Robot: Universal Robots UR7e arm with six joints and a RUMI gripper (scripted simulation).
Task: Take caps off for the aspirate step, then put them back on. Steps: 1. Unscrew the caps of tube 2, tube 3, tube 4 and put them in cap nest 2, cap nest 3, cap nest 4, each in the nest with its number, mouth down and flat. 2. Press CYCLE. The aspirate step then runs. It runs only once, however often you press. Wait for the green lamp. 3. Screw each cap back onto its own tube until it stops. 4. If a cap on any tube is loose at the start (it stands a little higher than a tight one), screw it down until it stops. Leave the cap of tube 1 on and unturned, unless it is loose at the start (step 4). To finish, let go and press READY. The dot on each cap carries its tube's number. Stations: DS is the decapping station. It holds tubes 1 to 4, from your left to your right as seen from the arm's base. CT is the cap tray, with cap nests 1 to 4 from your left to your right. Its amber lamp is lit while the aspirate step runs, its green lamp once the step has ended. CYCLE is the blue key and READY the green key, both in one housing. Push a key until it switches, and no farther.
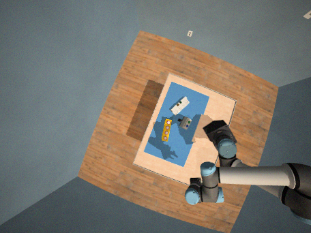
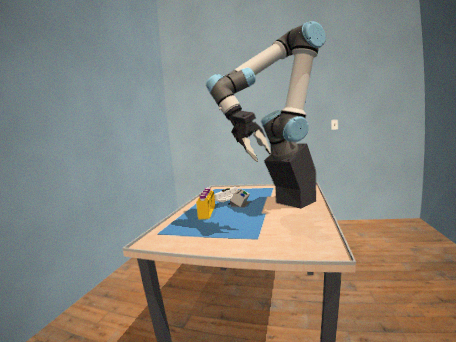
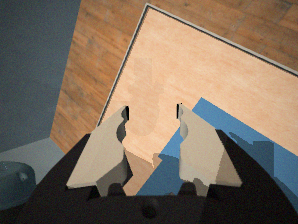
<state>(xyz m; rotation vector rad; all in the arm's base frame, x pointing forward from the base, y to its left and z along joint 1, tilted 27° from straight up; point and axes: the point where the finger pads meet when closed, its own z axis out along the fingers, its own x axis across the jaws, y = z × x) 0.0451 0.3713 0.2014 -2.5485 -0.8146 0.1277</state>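
My gripper (image 2: 263,156) (image 3: 152,106) is partly open, with nothing between its fingers, high above the table. The yellow decapping station DS (image 1: 164,131) (image 2: 205,209) stands on the blue mat. Four purple-pink caps show on it in a row; their dots and heights are too small to read. The white cap tray CT (image 1: 175,110) (image 2: 224,196) shows no cap that I can make out. Its small lamps look dark, but I cannot tell surely whether either is lit. The grey key housing (image 1: 183,125) (image 2: 238,201) carries the blue CYCLE key (image 1: 187,126) and green READY key (image 1: 189,122).
The blue mat (image 1: 177,158) (image 2: 245,230) (image 3: 200,112) lies on the wooden table (image 1: 150,161) (image 2: 300,240) (image 3: 200,60). The arm's dark base stands at the table's edge. The key housing stands between the base and the two stations. The wrist view shows neither station.
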